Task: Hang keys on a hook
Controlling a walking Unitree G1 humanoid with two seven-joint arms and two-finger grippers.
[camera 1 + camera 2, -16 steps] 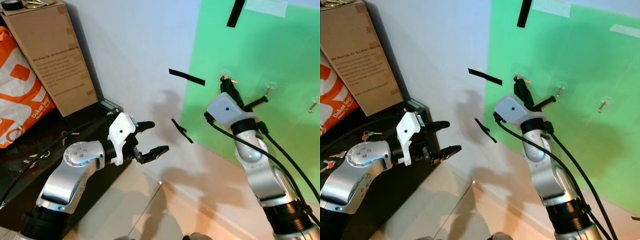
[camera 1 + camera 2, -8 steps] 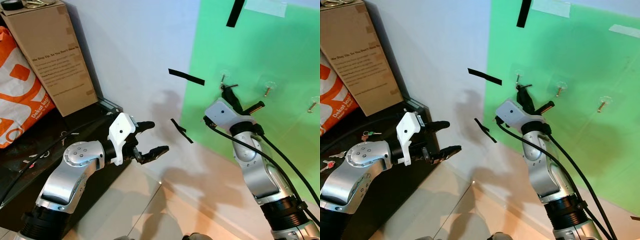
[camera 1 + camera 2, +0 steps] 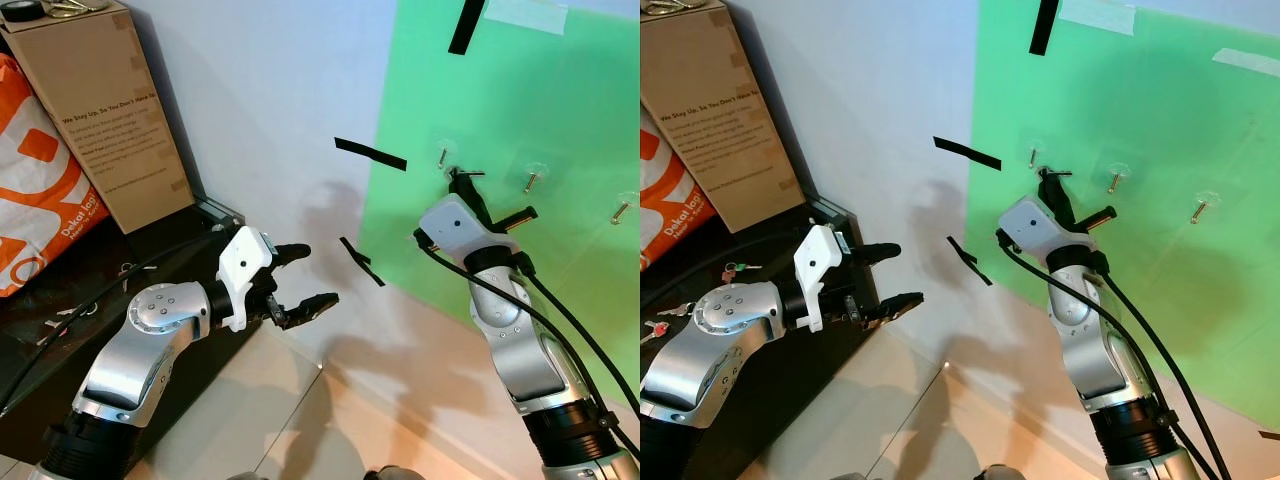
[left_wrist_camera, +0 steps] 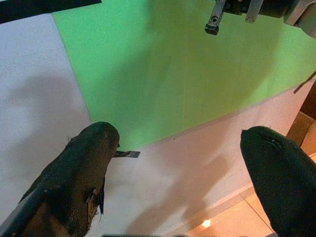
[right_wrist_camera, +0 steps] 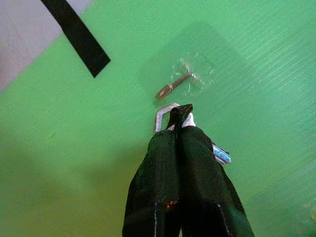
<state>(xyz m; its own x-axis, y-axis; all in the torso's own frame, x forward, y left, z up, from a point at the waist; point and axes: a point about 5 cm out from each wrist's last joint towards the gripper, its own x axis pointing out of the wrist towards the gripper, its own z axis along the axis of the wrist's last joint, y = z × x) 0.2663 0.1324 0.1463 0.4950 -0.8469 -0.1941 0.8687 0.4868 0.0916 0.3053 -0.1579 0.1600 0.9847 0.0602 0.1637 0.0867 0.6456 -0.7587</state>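
The right gripper [image 5: 181, 111] is raised against the green board [image 3: 560, 90], its fingers [image 5: 168, 163] pressed together on the keys [image 5: 165, 114], whose ring sits just below the hook [image 5: 170, 89], at its 6 o'clock. The left gripper [image 3: 305, 275] hovers at 9 o'clock, fingers apart and holding nothing, near the cardboard box [image 3: 105, 110].

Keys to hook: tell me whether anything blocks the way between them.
Nothing visible does. The right gripper holds the keys just short of the hook on the green board, with bare board between them.
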